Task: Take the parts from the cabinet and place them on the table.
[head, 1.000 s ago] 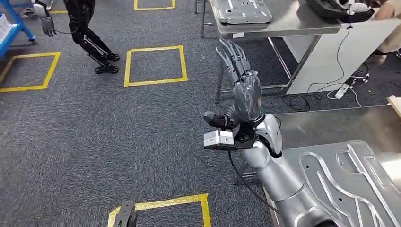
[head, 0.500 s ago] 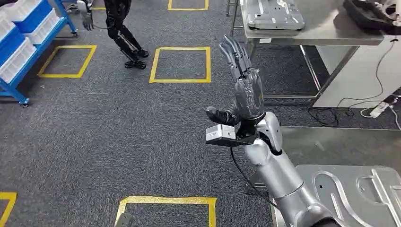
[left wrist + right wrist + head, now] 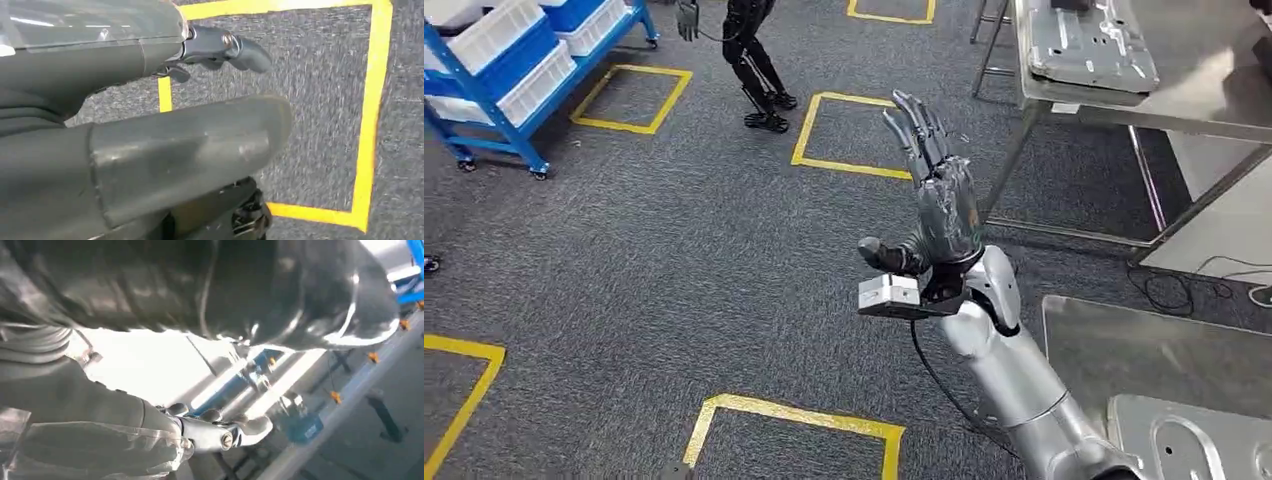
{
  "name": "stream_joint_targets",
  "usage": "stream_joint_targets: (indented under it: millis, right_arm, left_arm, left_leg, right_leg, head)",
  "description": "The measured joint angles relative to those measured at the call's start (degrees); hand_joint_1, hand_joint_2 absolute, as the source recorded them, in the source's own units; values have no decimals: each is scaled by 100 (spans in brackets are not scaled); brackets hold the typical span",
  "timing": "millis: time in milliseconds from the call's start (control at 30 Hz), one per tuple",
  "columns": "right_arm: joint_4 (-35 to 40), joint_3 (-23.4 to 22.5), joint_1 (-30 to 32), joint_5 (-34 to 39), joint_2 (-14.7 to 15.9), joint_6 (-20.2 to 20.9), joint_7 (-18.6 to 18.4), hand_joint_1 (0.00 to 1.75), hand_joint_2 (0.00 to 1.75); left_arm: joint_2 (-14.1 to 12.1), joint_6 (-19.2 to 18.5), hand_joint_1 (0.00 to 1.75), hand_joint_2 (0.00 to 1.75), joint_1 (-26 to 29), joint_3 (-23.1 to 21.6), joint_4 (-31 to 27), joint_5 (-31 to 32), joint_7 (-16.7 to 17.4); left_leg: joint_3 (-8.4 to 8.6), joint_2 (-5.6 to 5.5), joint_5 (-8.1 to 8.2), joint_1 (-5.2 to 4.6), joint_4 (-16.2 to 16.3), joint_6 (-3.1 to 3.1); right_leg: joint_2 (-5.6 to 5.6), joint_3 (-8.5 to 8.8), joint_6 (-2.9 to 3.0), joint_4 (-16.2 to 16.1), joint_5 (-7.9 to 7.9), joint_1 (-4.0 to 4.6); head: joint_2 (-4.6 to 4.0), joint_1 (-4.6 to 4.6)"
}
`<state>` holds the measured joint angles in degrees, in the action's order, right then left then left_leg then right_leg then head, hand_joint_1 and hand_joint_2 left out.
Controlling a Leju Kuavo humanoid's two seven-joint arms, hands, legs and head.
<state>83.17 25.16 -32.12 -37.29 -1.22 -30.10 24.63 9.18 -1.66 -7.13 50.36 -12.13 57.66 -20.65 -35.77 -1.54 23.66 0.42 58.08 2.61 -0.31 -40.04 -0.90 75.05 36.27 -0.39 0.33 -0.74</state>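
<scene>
Progress: early, you carry nothing | right hand raised, fingers spread, empty | left hand fingers: cannot tell | part on table, beyond right hand | cabinet trips remain

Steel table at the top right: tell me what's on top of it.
A grey pressed metal part lies flat on the steel table. The tabletop's far end is cut off by the frame, so anything there is unseen.

Rack of bins sits far left, a black robot's legs far middle. Far right there's a table with a metal part on it — another part lies near right on a second table.
</scene>
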Motion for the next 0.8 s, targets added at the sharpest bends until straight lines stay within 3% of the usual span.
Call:
stream_joint_targets:
  millis: [33,67,133,167,200,267,300,333,367,400,433,500,533,567,600,633,667,700,733,800]
  right_arm:
    - [-9,0,52,0,17,-9,4,0,0]
    - [-15,0,83,0,31,-15,6,0,0]
    - [-15,0,94,0,59,-57,9,0,0]
    - [-15,-7,99,4,79,-75,13,0,0]
    - [-15,-20,120,15,109,-85,15,0,0]
    - [-13,-33,177,15,133,-96,17,0,0]
    - [-13,-44,189,15,144,-101,20,0,0]
    - [-11,-48,189,15,144,-105,24,0,0]
    - [-6,-50,188,15,144,-109,28,0,0]
    - [2,-55,200,15,144,-116,35,0,0]
    - [4,-63,207,15,151,-118,39,0,0]
    - [4,-94,249,17,162,-118,39,0,0]
    - [2,-98,267,15,162,-118,39,0,0]
    - [2,-101,278,15,162,-118,41,0,0]
    - [4,-101,279,15,162,-118,41,0,0]
    - [4,-105,278,15,162,-120,41,0,0]
    - [4,-111,278,15,162,-120,41,0,0]
    - [4,-118,279,15,164,-125,41,0,0]
    - [2,-135,280,15,168,-131,46,0,0]
    - [2,-146,291,15,168,-142,48,0,0]
  left_arm:
    - [0,-20,0,0,21,-13,0,22,15]
    - [0,-37,0,0,56,-30,0,57,28]
    - [-2,-63,0,0,114,-48,0,98,48]
    - [-2,-70,0,0,137,-63,2,111,48]
    - [-4,-77,0,0,133,-79,2,129,59]
    - [-4,-90,0,0,147,-118,2,179,74]
    - [-11,-96,0,0,172,-138,2,201,79]
    - [-18,-109,0,0,191,-151,2,232,98]
    - [-37,-122,0,0,211,-168,2,240,118]
    - [-37,-135,0,0,215,-177,2,249,131]
    - [-39,-144,0,0,205,-184,2,260,144]
    - [-46,-160,0,0,191,-201,2,299,162]
    - [-46,-168,0,0,195,-214,2,315,166]
    - [-46,-173,0,0,207,-223,2,319,179]
    - [-50,-175,0,0,216,-227,2,341,186]
    - [-59,-177,0,0,217,-234,2,347,199]
    - [-72,-179,0,0,216,-243,2,347,212]
    - [-79,-184,0,0,207,-258,2,350,223]
    - [-87,-188,0,0,199,-269,2,350,238]
    - [-105,-197,0,0,235,-275,2,363,278]
  left_leg:
    - [2,-67,0,0,4,0]
    - [3,-135,1,1,13,-2]
    - [10,-272,9,1,37,-17]
    - [-7,-324,15,11,45,-33]
    - [-41,-379,17,-27,85,-76]
    - [-73,-491,-10,17,62,-146]
    - [-76,-562,-28,25,46,-190]
    - [-83,-616,-29,19,41,-237]
    - [-86,-454,86,26,111,-236]
    - [-172,-183,233,2,334,-260]
    - [-357,-37,436,8,725,-286]
    - [-773,78,786,31,1600,-328]
    - [-868,96,815,35,1796,-342]
    - [-813,116,706,38,1694,-348]
    - [-640,135,508,39,1375,-346]
    - [-359,187,264,38,861,-328]
    - [-57,378,64,24,332,-297]
    - [63,658,160,-48,92,-259]
    - [63,552,122,-61,67,-193]
    - [45,448,130,-72,70,-161]
  right_leg:
    - [6,-79,-1,117,-38,-2]
    - [10,-40,8,-29,-209,-5]
    - [82,346,40,-907,-758,-26]
    - [353,548,55,-1367,-965,-50]
    - [500,609,75,-1529,-895,-51]
    - [403,605,79,-1553,-897,-25]
    - [355,613,96,-1554,-901,-11]
    - [293,643,139,-1602,-928,-49]
    - [203,684,177,-1650,-954,-60]
    - [169,708,207,-1676,-956,-56]
    - [88,714,230,-1678,-952,-37]
    - [-81,715,253,-1672,-936,-13]
    - [-156,713,253,-1666,-927,-9]
    - [-227,715,251,-1660,-914,-9]
    - [-286,719,244,-1647,-901,-9]
    - [-346,731,225,-1638,-881,-9]
    - [-398,756,207,-1631,-859,-2]
    - [-447,764,177,-1627,-836,37]
    - [-481,763,153,-1621,-825,55]
    - [-586,798,117,-1646,-812,59]
  head:
    - [0,0]
    - [0,0]
    - [0,-2]
    - [0,0]
    - [0,-2]
    - [0,0]
    - [0,-2]
    - [0,-2]
    - [0,0]
    - [0,-13]
    - [0,-4]
    - [0,-7]
    - [0,-9]
    - [0,-7]
    - [0,-7]
    - [0,-9]
    - [0,-9]
    - [0,-9]
    - [0,0]
    - [0,-2]
